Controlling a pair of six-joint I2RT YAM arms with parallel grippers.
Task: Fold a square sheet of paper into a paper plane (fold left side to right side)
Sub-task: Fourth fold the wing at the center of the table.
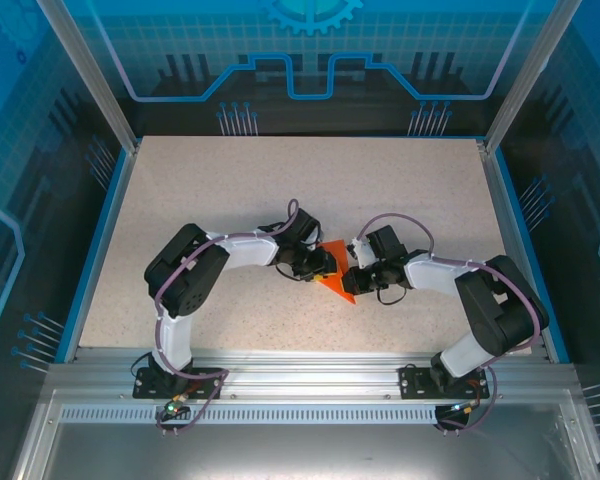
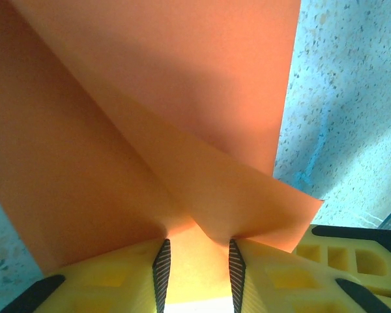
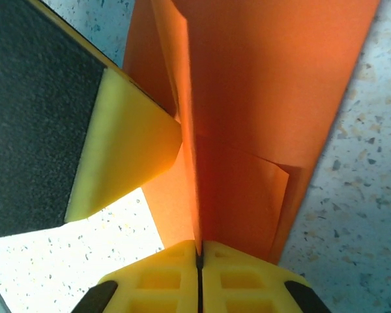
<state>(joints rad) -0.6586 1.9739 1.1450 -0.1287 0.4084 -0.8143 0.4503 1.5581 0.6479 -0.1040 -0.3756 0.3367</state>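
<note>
From above, the orange paper [image 1: 336,281] lies at the middle of the table [image 1: 230,180]. Its long axis runs 11 to 5 o'clock, tip at 5, between the left gripper [image 1: 323,266] and right gripper [image 1: 353,280]. Blue panels [image 1: 310,60] stand around.

Left wrist: the fingers [image 2: 161,264] are slightly spread, with paper between them.

Right wrist: the fingers [image 3: 176,274] are pressed together, pinching an upright fold over the speckled tabletop.

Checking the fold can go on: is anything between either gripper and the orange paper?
Nothing visible does. The right gripper is shut on the orange paper, and the left gripper has it between its fingers.
</note>
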